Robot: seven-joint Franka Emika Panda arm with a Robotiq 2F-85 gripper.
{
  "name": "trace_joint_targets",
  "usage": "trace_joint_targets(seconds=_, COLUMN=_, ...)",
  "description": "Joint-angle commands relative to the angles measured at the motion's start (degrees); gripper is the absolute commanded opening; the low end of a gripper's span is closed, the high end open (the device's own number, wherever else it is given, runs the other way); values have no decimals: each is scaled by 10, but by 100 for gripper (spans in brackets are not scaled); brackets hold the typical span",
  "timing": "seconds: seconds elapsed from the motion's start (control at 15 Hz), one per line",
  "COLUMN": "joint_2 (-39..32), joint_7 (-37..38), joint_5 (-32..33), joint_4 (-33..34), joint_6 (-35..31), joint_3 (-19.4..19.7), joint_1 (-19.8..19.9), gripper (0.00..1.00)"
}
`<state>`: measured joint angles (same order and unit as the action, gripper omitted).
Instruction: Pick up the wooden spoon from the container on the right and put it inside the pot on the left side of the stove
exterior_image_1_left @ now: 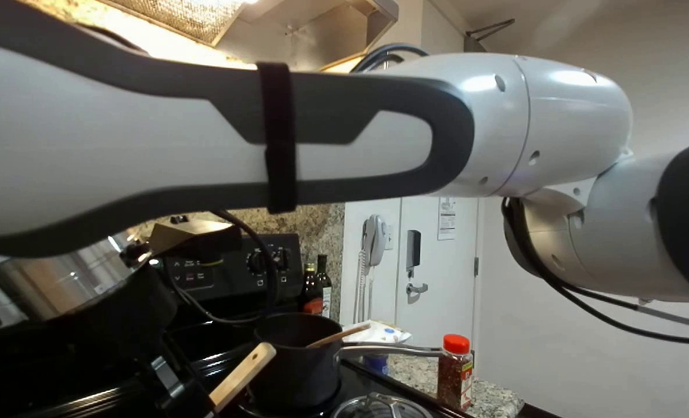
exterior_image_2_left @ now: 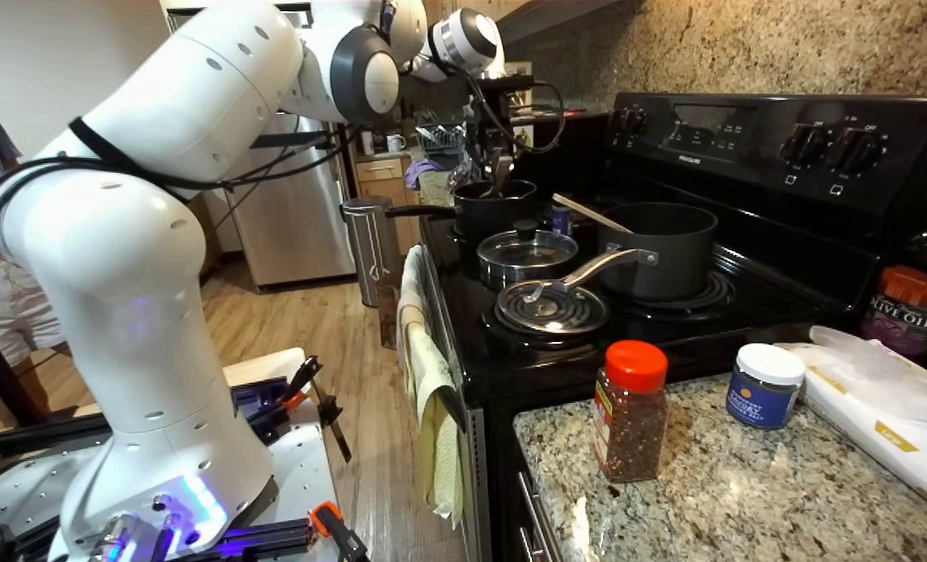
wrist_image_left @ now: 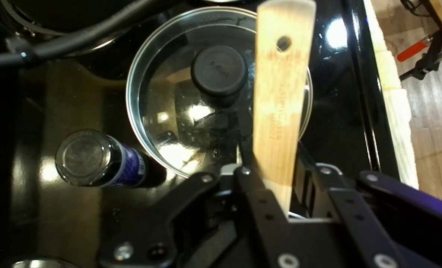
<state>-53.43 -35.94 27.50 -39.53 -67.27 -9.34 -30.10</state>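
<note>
Closest to me, the robot's arm [exterior_image_1_left: 344, 116] stretches across an exterior view, white and grey, its long link nearly level. In an exterior view I see it rise from a base [exterior_image_2_left: 158, 484] with a bluish glow, bend at the top and reach across to the stove [exterior_image_2_left: 744, 179], its wrist pointing down over the black-handled pot [exterior_image_2_left: 490, 215]. The end effector [wrist_image_left: 276, 160] pinches a pale wooden handle [wrist_image_left: 282, 96] between its fingers, the free end slanting up. A thin wooden stick [exterior_image_2_left: 592, 213] leans out over the rim of the metal-handled pot [exterior_image_2_left: 654, 269], in both exterior views. Their lower ends are hidden from me, so I can't tell which of the two is the spoon.

The wrist view alone gives me the hole and faint lettering on the handle, with a glass lid [wrist_image_left: 202, 119] behind it. The wall phone [exterior_image_1_left: 374, 241] shows only in an exterior view.
</note>
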Motion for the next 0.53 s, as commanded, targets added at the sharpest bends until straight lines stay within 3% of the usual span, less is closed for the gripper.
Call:
trace_joint_targets(seconds=0.0, joint_2=-24, joint_7=-43, joint_5=1, joint_4=43, joint_6=7, joint_3=22, joint_1=-16, gripper=7)
trace_joint_targets(seconds=0.47, joint_2=-40, joint_7=-93, joint_5=-13, joint_4=60, joint_6=6, joint_3=28, joint_1=-25, gripper=8)
